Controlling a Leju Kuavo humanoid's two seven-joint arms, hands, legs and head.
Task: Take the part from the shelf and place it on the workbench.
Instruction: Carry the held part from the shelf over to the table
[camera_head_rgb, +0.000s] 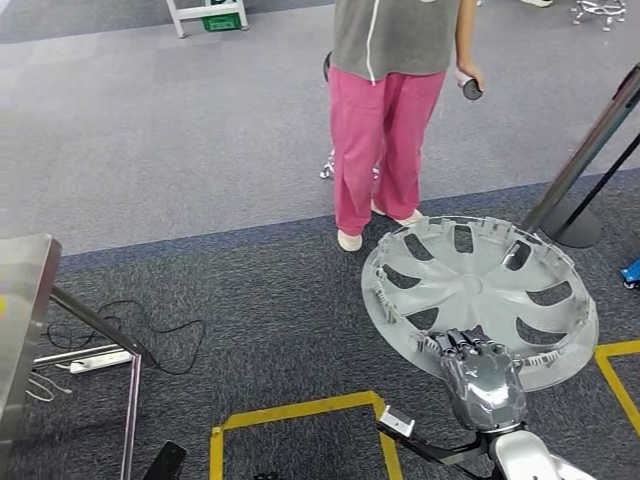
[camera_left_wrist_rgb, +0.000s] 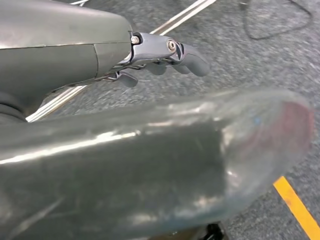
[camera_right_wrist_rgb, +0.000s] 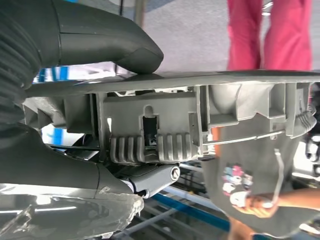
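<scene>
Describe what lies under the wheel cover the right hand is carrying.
Under the wheel cover, dark carpet shows through its spoke openings. A stand's round base and a yellow floor line run up to its rim; whatever continues beneath the solid plastic is hidden. The right hand grips its near edge.

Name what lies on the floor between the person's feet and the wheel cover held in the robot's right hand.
Nothing: in the head view, bare dark carpet separates the person's feet from the rim of the wheel cover, which the right hand grips.
</scene>
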